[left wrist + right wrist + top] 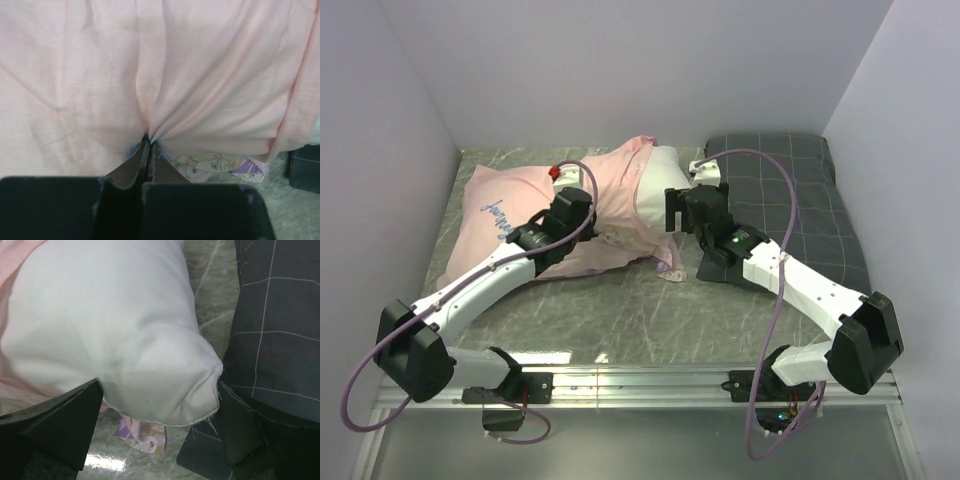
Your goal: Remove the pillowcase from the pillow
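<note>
Salmon-pink pillowcase [610, 190] with cartoon print, plain white pillow [658, 190], dark grey grid-lined cushion [810, 200]

The pillowcase [490, 200] hides most of the pillow [655, 195].

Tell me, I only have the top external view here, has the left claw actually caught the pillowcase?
Observer: Yes. On the left wrist view the left claw is shut on a pinch of the pillowcase, and folds fan out from its tips.
Operator: Is the right claw gripping the pillow?
Observer: No. On the right wrist view the right claw is open, straddling a bare white corner of the pillow without closing on it.
Operator: Anything next to that corner?
Observer: The dark grey checked pillow lies close beside it. I can't tell if they touch.
</note>
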Tool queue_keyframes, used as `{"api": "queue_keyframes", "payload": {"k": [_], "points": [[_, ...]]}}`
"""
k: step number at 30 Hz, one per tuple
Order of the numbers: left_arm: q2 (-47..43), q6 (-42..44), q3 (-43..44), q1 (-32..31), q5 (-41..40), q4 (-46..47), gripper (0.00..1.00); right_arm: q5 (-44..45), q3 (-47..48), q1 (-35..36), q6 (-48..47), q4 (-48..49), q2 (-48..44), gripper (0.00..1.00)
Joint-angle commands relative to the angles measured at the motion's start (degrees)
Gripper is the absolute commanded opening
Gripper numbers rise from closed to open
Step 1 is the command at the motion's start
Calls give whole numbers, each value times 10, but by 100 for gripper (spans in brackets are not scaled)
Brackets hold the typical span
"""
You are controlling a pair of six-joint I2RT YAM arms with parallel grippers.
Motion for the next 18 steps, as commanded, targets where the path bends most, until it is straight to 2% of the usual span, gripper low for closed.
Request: {"api": "queue_keyframes", "payload": {"k": [1,5,11,13,14,15,16,18], "points": [[-46,17,-2,20,-12,-7,0,-1,27,-7,-22,4,11,96],[-64,21,0,29,0,-7,0,-88,32,-13,-38,30,39,99],[-71,27,9,40,16,-9,1,-152,35,-18,-24,59,68,97],[-74,33,14,43,27,-7,1,-190,47,-28,-15,58,76,69],[-75,37,26,44,29,-10,0,-189,58,-30,-11,46,79,52],[-77,44,34,43,28,-14,0,-183,67,-30,-5,19,80,29],[-78,48,43,45,23,-20,0,-174,81,-31,-3,6,75,0],[-88,65,74,47,-8,-48,0,-148,92,-31,2,-32,43,0]]}}
